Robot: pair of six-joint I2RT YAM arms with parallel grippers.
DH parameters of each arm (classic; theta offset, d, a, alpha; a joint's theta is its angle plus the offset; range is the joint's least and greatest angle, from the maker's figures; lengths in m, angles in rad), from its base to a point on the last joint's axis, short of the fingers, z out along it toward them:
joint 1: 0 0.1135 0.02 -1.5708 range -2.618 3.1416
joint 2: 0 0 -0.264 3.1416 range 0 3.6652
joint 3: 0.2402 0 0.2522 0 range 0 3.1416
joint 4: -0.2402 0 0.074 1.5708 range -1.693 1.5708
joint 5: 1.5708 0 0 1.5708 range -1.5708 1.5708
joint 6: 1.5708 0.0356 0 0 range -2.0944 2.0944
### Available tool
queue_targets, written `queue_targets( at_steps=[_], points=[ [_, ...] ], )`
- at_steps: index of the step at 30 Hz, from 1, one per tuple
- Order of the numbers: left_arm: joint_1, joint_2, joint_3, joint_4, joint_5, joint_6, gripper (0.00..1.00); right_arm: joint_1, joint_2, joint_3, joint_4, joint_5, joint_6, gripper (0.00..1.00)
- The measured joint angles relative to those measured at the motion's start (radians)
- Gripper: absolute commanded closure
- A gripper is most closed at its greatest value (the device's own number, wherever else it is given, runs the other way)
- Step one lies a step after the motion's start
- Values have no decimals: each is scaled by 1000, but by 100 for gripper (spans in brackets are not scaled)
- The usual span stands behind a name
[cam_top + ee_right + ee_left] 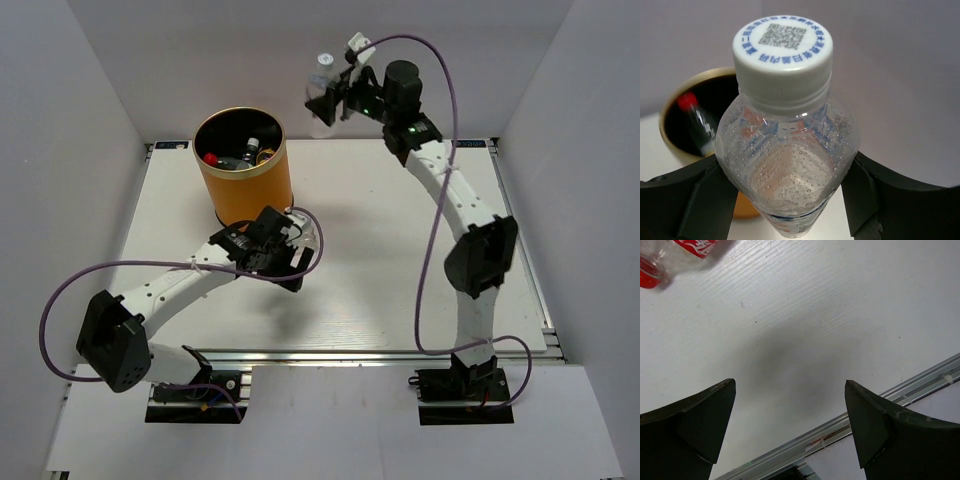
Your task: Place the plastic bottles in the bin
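Observation:
The orange bin point(243, 170) stands at the table's back left, with several bottles inside, one red-capped point(212, 158). My right gripper point(335, 95) is shut on a clear bottle point(322, 85) with a white cap and a blue-white label. It holds the bottle high, to the right of the bin. In the right wrist view that bottle point(790, 150) fills the space between the fingers of the right gripper point(790, 185), and the bin's rim point(670, 100) lies behind on the left. My left gripper point(285, 262) is low, just in front of the bin. In its wrist view the left gripper point(790, 410) is open and empty, with a red-labelled bottle point(670, 255) lying on the table at the top left.
White walls enclose the table on three sides. The aluminium rail of the table's near edge point(865, 405) runs just past the left fingertips. Purple cables point(435, 200) loop along both arms.

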Motion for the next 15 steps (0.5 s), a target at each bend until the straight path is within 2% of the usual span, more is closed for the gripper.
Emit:
queue_targets(
  at_steps=[4,7,11,12,13,15],
  points=[
    [-22,-6,-24,-20,-16,-36,0,32,204,239,261,-53,176,100],
    [-33,-20,-34,-37,-42,-60,0,64,283,281,415,-58,270,99],
    [-46,-32,-34,-49,-85,-78,0,113,339,282,508,-62,341,92],
    [-48,-33,-33,-50,-95,-81,0,126,350,282,521,-63,353,87],
    [-51,-32,-32,-51,-102,-81,0,136,357,282,533,-63,363,64],
    [-58,-29,-21,-56,-111,-80,0,158,374,282,551,-62,379,36]
  ],
)
